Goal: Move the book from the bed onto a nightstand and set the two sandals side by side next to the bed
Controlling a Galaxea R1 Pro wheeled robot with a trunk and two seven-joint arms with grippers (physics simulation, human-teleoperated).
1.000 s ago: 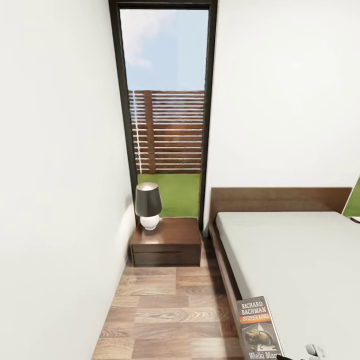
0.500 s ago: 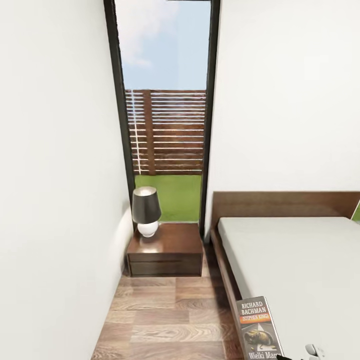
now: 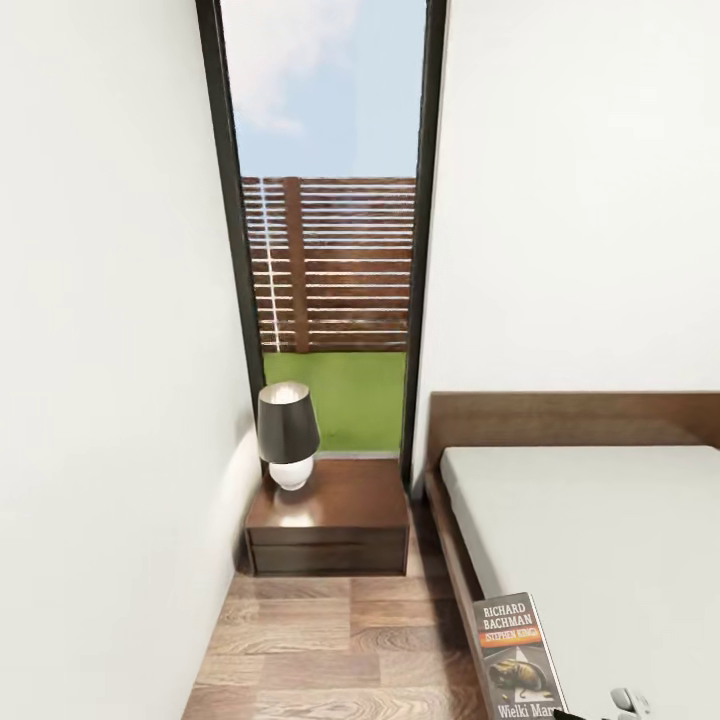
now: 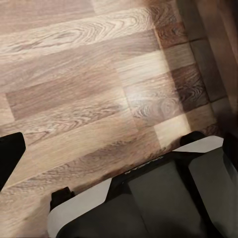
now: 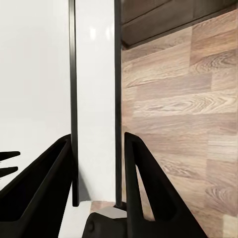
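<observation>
Our right gripper (image 5: 96,173) has its two dark fingers (image 5: 42,183) closed on the book (image 5: 94,99), which runs between them as a thin white slab with dark edges, held above the plank floor (image 5: 183,99). From the head camera, that book (image 3: 517,655) stands upright at the lower edge of the frame, in front of the bed's near side; its dark cover reads "RICHARD BACHMAN" in white, "STEPHEN KING" on an orange band, and "Wielki Mar", cut off below. The left gripper stands open: its wrist camera gives us a dark finger far out at the left edge, floor (image 4: 89,79) and part of the robot's base (image 4: 163,198). Further out, the bed (image 3: 600,540) lies at the right. The nightstand (image 3: 330,515) sits beside its headboard under the window (image 3: 325,220), bearing a dark-shaded lamp (image 3: 288,435).
</observation>
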